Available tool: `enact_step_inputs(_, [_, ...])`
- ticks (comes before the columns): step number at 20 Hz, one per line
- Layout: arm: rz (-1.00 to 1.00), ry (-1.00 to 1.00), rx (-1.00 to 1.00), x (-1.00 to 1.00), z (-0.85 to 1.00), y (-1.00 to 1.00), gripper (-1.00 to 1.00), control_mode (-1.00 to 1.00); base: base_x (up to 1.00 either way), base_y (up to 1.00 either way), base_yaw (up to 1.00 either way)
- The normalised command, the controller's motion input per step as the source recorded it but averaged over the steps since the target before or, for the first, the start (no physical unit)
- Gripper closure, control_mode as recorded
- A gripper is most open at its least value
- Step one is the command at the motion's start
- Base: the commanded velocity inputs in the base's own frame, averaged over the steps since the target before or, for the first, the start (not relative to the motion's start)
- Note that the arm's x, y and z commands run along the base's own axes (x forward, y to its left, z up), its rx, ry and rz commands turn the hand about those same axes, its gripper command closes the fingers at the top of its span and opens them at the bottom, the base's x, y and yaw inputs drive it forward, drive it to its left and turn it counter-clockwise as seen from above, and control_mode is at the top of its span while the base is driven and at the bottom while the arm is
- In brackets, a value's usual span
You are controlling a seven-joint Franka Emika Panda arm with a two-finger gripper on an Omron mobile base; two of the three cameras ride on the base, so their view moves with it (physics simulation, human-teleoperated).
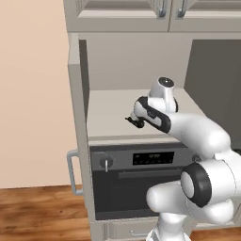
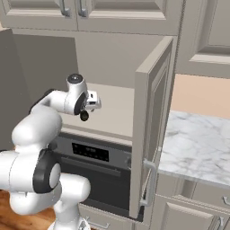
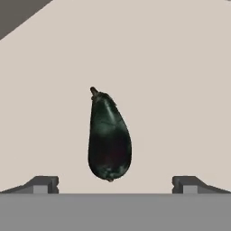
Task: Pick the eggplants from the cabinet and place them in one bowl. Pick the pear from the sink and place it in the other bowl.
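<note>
Gripper [image 3: 115, 185] spread wide and holding nothing, its tips low in the hand view either side of the eggplant [image 3: 108, 137], which lies mid-frame on the pale shelf [image 3: 180, 90], stem toward the top.

Eggplant [image 3: 109, 140] glossy, smooth; shelf [image 3: 171, 90] matt.
</note>
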Motion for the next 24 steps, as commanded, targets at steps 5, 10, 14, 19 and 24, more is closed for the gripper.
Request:
enact_step_inputs(5, [0.0, 0.12, 0.0, 0.28, -0.34, 0.14, -1.0, -1.0, 0.0, 0.0, 0.0])
enact_step_inputs(10, [0.0, 0.03, 0.0, 0.28, -0.12, 0.04, -1.0, -1.0, 0.0, 0.0, 0.0])
enact_step_inputs(14, [0.0, 0.0, 0.0, 0.17, -0.21, 0.01, -1.0, -1.0, 0.0, 0.0, 0.0])
enact_step_inputs(19, [0.0, 0.0, 0.0, 0.0, -0.28, 0.08, -1.0, -1.0, 0.0, 0.0, 0.0])
enact_step_inputs(24, [0.0, 0.0, 0.0, 0.0, -0.24, 0.16, -1.0, -1.0, 0.0, 0.0, 0.0])
